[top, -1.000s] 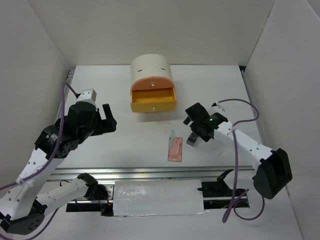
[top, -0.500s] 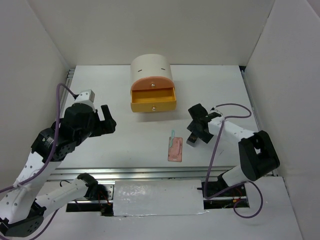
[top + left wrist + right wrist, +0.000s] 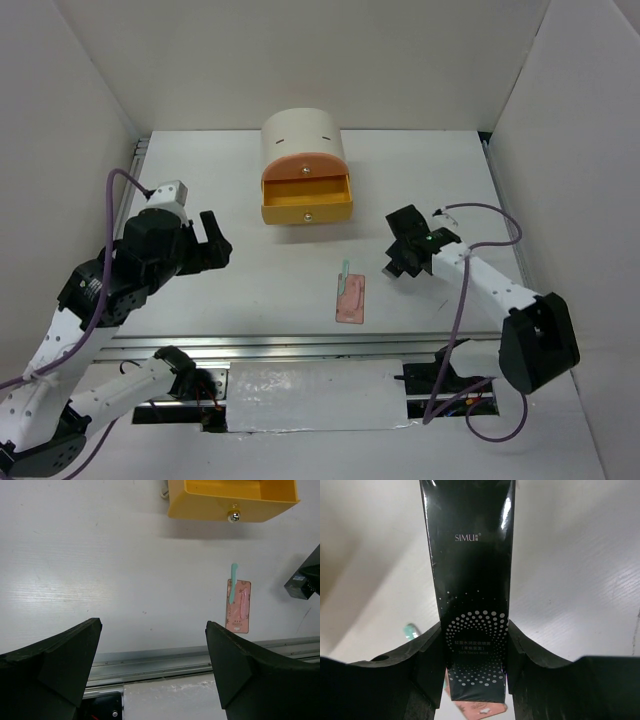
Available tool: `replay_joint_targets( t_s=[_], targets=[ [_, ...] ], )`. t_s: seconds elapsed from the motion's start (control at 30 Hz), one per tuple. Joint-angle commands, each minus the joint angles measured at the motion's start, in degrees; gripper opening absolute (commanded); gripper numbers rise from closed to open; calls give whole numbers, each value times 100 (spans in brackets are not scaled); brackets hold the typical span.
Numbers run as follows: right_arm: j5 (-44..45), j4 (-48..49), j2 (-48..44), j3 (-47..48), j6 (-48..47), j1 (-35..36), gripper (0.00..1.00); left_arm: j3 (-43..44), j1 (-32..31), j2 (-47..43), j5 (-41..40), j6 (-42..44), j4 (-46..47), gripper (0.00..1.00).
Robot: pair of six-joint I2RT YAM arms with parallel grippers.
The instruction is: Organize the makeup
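Note:
My right gripper (image 3: 403,257) (image 3: 475,652) is shut on a dark grey rectangular case (image 3: 470,580) with white dots; both fingers press its sides. The case (image 3: 391,268) hangs at the gripper, right of the flat pink palette (image 3: 350,298) (image 3: 238,606). A pale teal stick (image 3: 345,270) (image 3: 233,582) lies across the palette's top edge, and an orange-pink stick (image 3: 243,602) rests on the palette. In the right wrist view the palette (image 3: 480,711) and the teal stick (image 3: 411,630) peek out behind the case. My left gripper (image 3: 214,240) (image 3: 154,626) hovers open at the left, holding nothing.
A cream drum-shaped box (image 3: 304,135) stands at the back centre, its yellow drawer (image 3: 306,200) (image 3: 232,497) pulled open. A metal rail (image 3: 300,345) runs along the near edge. White walls close in the table on three sides.
My right gripper has closed onto the dark case and shifted slightly right and back with it. The left arm has barely moved.

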Motion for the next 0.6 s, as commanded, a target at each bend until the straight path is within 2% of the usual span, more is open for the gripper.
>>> replay_joint_targets(
  t_s=[0.0,0.17,0.33,0.43,0.57],
  targets=[
    [471,-389,-460,448,118,-27,0,11,21,8,173,173,317,99],
    [155,-505,-899,853,548,7,0,187,21,149,200,243,327,99],
    [-399,461,-1182,940,1339,481,0,284,21,132,165,260,327,100],
    [-224,612,-831,1465,2093,938,0,205,21,44,200,252,327,100],
    [416,16,186,2626,3006,1623,0,64,21,-166,244,234,327,99]
  ],
)
